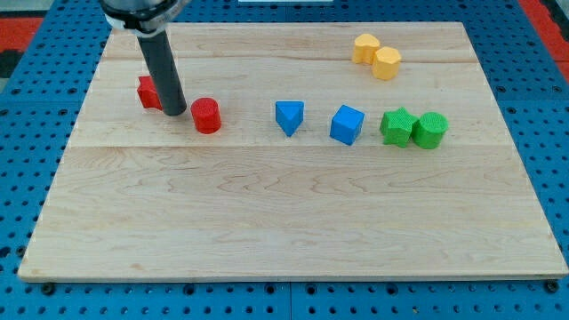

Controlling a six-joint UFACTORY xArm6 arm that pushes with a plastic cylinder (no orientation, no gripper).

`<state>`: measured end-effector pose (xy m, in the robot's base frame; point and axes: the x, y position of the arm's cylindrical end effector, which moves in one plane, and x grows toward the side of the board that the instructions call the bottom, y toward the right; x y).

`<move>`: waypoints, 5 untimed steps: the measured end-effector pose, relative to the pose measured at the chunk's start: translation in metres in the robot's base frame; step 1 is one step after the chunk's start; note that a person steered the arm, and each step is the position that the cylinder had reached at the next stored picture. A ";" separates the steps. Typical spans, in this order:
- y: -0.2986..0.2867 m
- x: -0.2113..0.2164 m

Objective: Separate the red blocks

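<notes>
1. Camera view: my tip (175, 113) rests on the bench (293, 222), at the view's upper left. It is a plain dark cylindrical rod with no fingers, so there is nothing to stand apart or clamp.
2. No container shows; every block sits straight on the bench.
3. The red blocks flank my tip. The red cylinder (206, 116) stands just to the view's right of my tip, close but with a sliver of wood between them. The other red block (148, 92) lies just to the view's left and a little toward the view's top, partly hidden behind the rod (it looks star-like).
4. Further to the view's right of my tip, well apart from it, sits a blue triangular block (289, 116), then a blue cube (347, 124) tilted on its footprint.
5. Beyond those, a green star-like block (397, 126) touches a green cylinder (430, 130).
6. Toward the view's top right, far from my tip, two yellow blocks (376, 55) sit against each other, both short, one heart-shaped and one six-sided.
7. The bench is pale wood planks with visible grain and seams; around it lies a blue perforated board (27, 107). The blocks look matte, like plastic.
</notes>
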<state>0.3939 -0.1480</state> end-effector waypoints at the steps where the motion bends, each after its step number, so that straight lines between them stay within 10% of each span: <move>1: 0.017 0.014; 5: -0.005 -0.077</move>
